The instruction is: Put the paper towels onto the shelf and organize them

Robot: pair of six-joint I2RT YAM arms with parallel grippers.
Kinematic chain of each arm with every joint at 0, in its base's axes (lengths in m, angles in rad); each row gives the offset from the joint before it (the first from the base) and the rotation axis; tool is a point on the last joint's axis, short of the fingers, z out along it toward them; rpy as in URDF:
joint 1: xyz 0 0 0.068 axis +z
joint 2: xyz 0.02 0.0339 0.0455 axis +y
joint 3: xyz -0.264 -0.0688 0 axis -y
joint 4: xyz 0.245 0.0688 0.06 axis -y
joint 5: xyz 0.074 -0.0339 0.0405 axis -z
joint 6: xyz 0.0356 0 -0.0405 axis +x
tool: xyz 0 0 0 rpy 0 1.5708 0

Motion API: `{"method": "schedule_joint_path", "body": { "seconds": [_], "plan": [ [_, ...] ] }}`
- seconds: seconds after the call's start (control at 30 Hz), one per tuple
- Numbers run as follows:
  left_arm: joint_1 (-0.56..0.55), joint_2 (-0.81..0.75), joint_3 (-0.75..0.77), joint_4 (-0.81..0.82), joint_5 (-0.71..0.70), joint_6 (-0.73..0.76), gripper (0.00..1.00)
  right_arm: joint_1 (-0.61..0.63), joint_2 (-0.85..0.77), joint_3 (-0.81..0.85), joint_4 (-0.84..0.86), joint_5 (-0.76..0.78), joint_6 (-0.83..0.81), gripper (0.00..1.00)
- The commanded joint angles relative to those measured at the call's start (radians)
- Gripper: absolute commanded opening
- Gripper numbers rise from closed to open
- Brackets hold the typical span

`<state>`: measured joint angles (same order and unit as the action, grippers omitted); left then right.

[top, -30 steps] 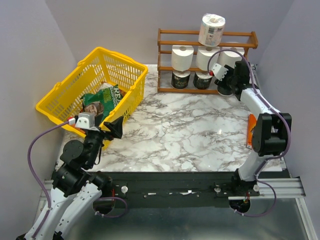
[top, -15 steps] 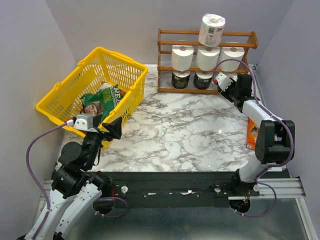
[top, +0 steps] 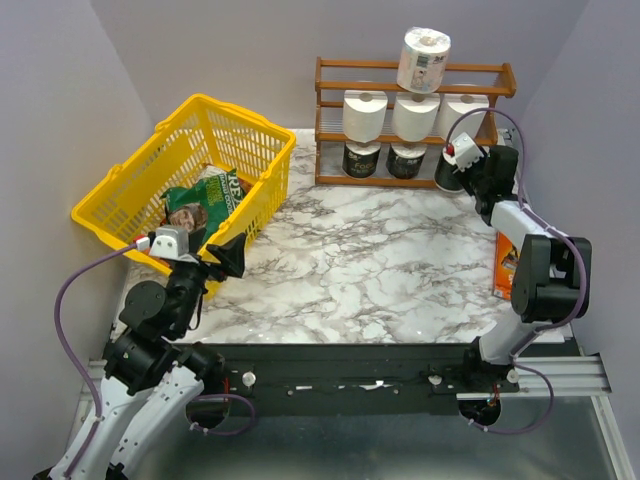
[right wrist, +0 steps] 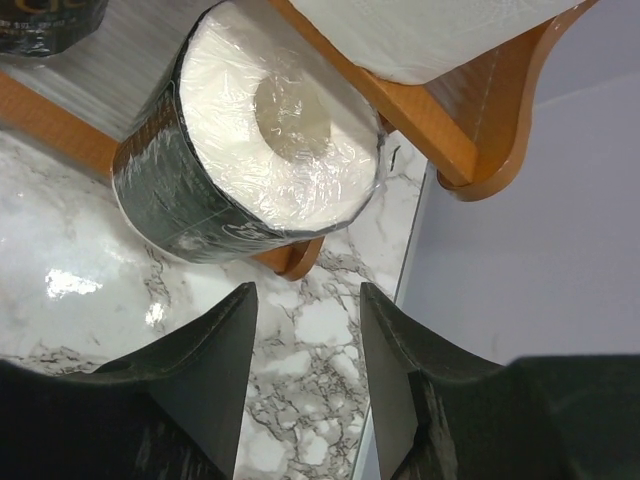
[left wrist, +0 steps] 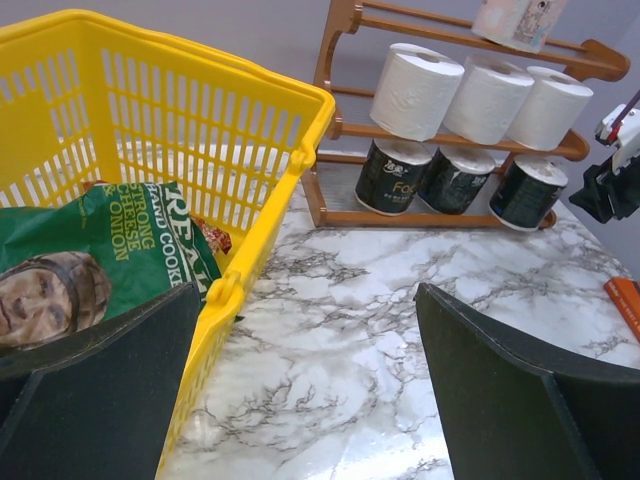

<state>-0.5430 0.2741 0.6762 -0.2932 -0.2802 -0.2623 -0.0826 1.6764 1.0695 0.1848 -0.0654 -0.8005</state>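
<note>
- Paper towels (top: 415,117) on shelf (top: 365,66): right gripper (right wrist: 305,295) outstretched at its right end, jaws part-open, empty.
- Left gripper (left wrist: 305,300): jaws wide, empty.
- Three white rolls on the middle rail, black-wrapped rolls (top: 362,158) beneath.

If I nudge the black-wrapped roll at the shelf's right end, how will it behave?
Cylindrical and tilted on the shelf rail, the black-wrapped roll probably rolls easily. It looks glossy, so perhaps slippery. Being paper, it is likely light and squashy.

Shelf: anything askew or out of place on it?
Two things: the printed-wrapper roll perches alone, tilted, on the top rails of the shelf. The white rolls and the two left black-wrapped rolls below lie in neat rows. It looks like it could tip off. The right-end black-wrapped roll also sits askew, over the front rail.
</note>
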Motion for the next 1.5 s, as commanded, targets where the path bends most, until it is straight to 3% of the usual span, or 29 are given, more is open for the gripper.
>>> {"method": "schedule_joint_path", "body": {
  "seconds": [0.0, 0.83, 1.47],
  "plan": [
    [0.006, 0.013, -0.003, 0.008, -0.008, 0.003, 0.99, -0.009, 0.043, 0.02, 0.07, -0.028, -0.003, 0.54],
    [0.02, 0.043, -0.007, 0.023, 0.006, 0.005, 0.99, -0.009, 0.186, 0.149, 0.065, -0.143, -0.072, 0.54],
    [0.031, 0.048, -0.007, 0.028, 0.015, 0.005, 0.99, 0.001, 0.264, 0.233, 0.1, -0.132, -0.075, 0.54]
  ]
}}
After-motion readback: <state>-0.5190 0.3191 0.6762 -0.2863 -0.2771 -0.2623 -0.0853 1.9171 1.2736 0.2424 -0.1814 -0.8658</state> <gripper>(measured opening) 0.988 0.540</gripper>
